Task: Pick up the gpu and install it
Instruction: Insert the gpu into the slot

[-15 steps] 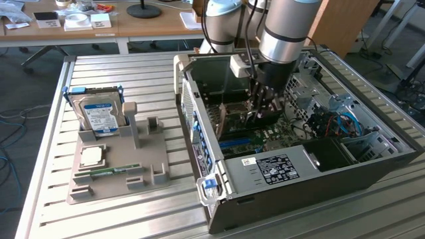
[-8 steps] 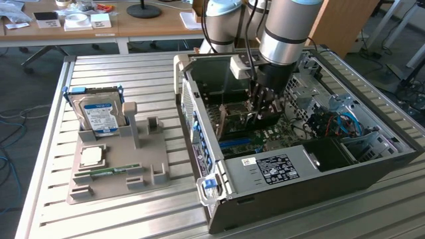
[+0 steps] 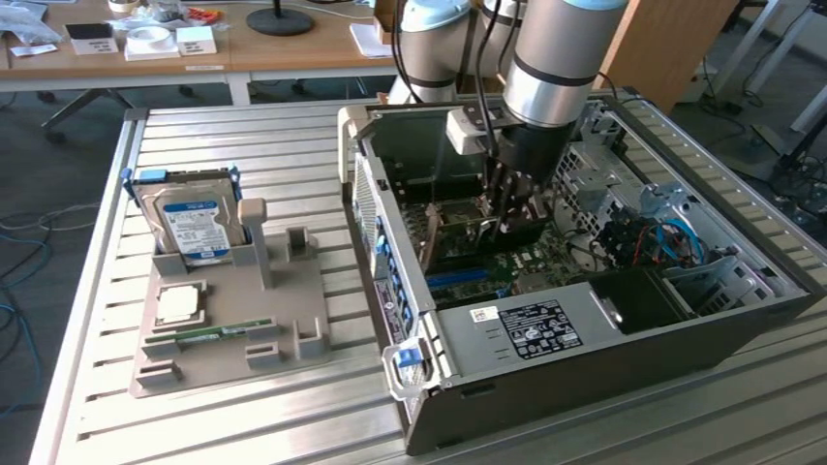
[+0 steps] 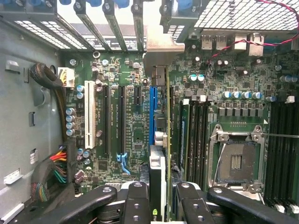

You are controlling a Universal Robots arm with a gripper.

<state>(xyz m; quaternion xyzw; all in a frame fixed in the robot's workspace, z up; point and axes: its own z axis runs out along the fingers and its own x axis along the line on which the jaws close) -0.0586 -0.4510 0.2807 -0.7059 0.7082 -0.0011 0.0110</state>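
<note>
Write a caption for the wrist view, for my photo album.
The gripper holds the gpu edge-on above the green motherboard, beside its blue slot.

Place: robotics lab | Signs: robot arm (image 3: 556, 58) over slatted aluminium bench (image 3: 232, 136) – opened PC tower (image 3: 621, 368) – cluttered wooden desks (image 3: 259, 53) behind

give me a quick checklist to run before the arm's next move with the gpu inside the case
1. gpu clamped between the fingers of the gripper: ok
2. gpu upright, edge-on above the motherboard: ok
3. Its bracket end pointing toward the rear slot openings: ok
4. Card edge over the intended slot: cannot tell; it runs parallel, close beside the blue slot
5. Card seated in a slot: cannot tell
6. Cable bundle apart from the slots: ok
</note>
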